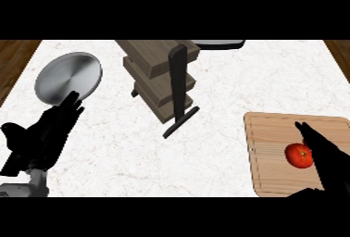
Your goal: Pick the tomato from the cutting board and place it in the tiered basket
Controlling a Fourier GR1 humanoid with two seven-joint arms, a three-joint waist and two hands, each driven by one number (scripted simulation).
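- A grey plate (pixel 68 77) lies at the far left of the white tabletop (pixel 226 92); the left hand (pixel 41 134) rests open just below it, fingers straight.
- The wooden tiered basket (pixel 160 78) stands mid-tabletop on a black frame, its visible shelves bare.
- The tomato (pixel 297 155), round, sits on the cutting board (pixel 273 139) at the right.
- The right hand (pixel 328 155), fingers extended and spread, hovers over the tomato's right side.

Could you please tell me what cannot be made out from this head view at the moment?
- Tomato: its right side is hidden behind the right hand.
- Right hand: its thumb and palm are cut off by the view's edge.
- Dark object behind the tiered basket: cut off at the top, unidentifiable.
- Cutting board: its right edge runs out of view.
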